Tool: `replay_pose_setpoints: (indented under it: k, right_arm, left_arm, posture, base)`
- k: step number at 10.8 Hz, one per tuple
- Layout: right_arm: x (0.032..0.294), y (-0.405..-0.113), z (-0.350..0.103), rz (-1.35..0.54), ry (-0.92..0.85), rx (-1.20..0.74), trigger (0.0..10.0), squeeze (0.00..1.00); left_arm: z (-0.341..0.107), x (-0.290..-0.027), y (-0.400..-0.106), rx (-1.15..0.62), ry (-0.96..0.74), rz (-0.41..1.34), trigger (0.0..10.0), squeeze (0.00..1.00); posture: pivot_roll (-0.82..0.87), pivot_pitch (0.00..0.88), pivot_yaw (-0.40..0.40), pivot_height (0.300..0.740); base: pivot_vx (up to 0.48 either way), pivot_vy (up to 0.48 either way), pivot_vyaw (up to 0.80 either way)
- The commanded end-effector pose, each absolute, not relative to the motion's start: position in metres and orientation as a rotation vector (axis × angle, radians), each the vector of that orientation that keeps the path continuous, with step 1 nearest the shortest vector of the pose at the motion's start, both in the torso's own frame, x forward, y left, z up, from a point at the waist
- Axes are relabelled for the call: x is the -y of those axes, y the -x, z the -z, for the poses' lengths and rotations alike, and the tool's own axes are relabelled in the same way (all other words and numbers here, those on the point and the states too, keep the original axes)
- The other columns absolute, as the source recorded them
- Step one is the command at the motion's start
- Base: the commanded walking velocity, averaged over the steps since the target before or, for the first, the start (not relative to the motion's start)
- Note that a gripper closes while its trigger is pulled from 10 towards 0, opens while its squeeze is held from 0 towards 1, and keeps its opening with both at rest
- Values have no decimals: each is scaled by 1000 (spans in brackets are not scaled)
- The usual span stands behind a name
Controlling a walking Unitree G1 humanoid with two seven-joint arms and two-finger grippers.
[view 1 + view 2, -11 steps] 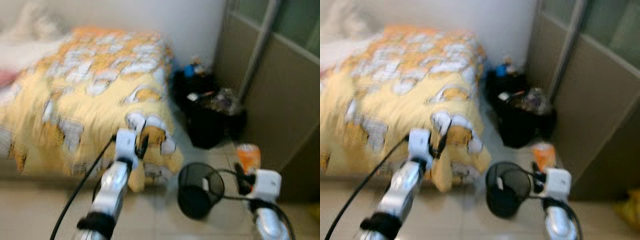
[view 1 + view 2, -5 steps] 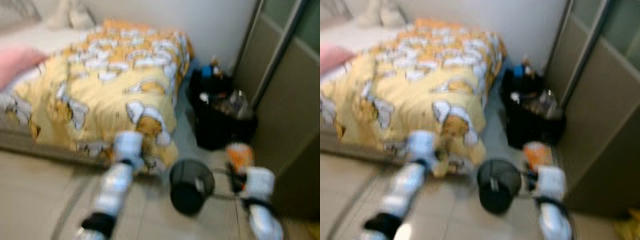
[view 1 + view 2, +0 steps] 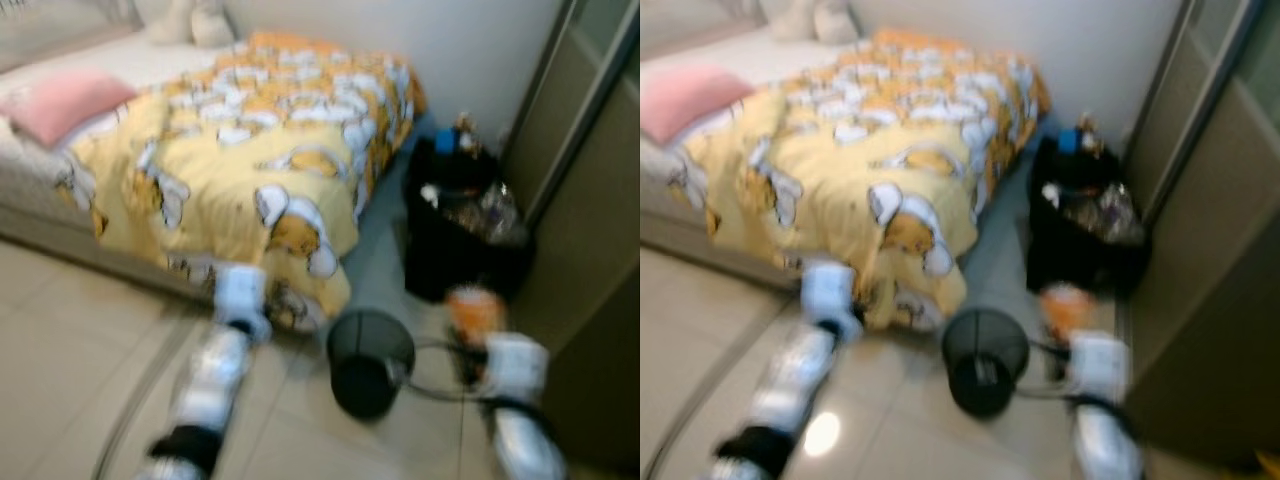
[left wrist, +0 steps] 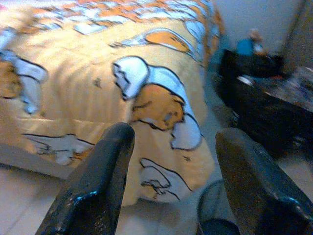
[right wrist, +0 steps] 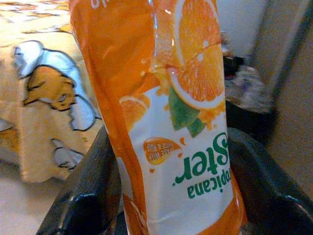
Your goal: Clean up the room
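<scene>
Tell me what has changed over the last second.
Mostly the camera has swung: more of the bed and a pink pillow have come into view, so the robot is turning or walking. The right gripper still holds the orange juice carton beside the black mesh bin. The left gripper stays open and empty.

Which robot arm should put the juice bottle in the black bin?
Probably the right. The right gripper already grips the orange juice bottle, beside the black mesh bin. The left gripper is open and empty.

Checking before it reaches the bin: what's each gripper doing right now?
Left gripper: open, empty.
Right gripper: shut on the orange juice carton.
</scene>
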State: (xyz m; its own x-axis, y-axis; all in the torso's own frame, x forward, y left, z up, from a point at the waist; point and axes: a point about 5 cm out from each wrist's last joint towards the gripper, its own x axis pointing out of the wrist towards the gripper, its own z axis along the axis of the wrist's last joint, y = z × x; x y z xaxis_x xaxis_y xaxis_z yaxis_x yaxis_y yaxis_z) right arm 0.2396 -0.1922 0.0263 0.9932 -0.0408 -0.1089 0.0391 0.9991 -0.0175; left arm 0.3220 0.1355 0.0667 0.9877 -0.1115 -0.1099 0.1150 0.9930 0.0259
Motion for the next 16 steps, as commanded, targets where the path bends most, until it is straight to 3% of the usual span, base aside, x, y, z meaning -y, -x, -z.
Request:
replay_pose_setpoints:
  k: [1, 4, 7, 16]
  right_arm:
    - [199, -241, -32, 47, 40, -85, 10000, 0]
    - [185, -251, -32, -31, 52, -109, 10000, 0]
    - [190, -260, -30, -4, 50, -140, 10000, 0]
    - [189, -266, -25, 0, 54, -164, 10000, 0]
  left_arm:
    - [-69, -127, -324, -99, -34, 140, 10000, 0]
    - [-59, -115, -314, -128, 51, 219, 10000, 0]
    - [-62, -101, -313, -117, 34, 309, 10000, 0]
    - [-61, -98, -307, -107, -11, 376, 10000, 0]
  posture:
    - [54, 0, 47, 740]
    - [60, 0, 42, 740]
    - [64, 0, 40, 740]
    - [79, 0, 57, 740]
  base:
    - [0, -450, 425]
    - [100, -149, 279]
    - [461, 0, 0]
    - [479, 0, 0]
